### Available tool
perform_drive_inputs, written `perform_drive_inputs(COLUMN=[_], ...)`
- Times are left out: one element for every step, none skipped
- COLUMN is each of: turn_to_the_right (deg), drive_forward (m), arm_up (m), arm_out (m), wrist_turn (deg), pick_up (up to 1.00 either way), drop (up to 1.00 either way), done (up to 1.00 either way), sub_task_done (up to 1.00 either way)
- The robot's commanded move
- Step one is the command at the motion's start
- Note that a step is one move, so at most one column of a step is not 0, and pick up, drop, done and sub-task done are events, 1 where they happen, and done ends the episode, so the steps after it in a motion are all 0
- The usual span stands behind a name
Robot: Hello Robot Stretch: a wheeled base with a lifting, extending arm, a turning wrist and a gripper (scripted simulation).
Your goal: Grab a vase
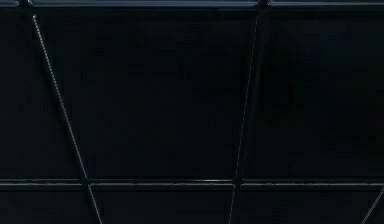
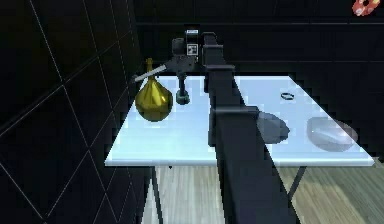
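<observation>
A golden, pear-shaped vase (image 2: 152, 101) with a thin neck stands on the pale blue table (image 2: 200, 140) near its left edge in the arm side view. The dark arm bar (image 2: 235, 130) rises from the bottom edge and reaches across the table. At its far end sit the white marker squares (image 2: 190, 44), with the gripper (image 2: 165, 72) left of them, right by the vase's neck. Since the vase stands on the table at the gripper's far end, I cannot tell whether the gripper holds anything. A small dark knob-like thing (image 2: 184, 97) sits just right of the vase.
A shallow pale dish (image 2: 330, 132), a glassy rounded thing (image 2: 270, 125) and a small dark ring (image 2: 288, 95) lie on the table's right half. Black gridded wall panels (image 1: 150, 100) stand close ahead in the forward view and left of the table (image 2: 60, 100). Light wood floor (image 2: 190, 195) lies under the table.
</observation>
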Motion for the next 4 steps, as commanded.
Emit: perform_drive_inputs(turn_to_the_right=[0.0,0.0,0.0,0.0], drive_forward=[0.0,0.0,0.0,0.0], arm_up=[0.0,-0.16,0.0,0.1], arm_out=[0.0,0.0,0.0,0.0], wrist_turn=[9.0,0.0,0.0,0.0], pick_up=[0.0,0.0,1.0,0.0], drop=[0.0,0.0,0.0,0.0], done=[0.0,0.0,0.0,0.0], sub_task_done=[0.0,0.0,0.0,0.0])
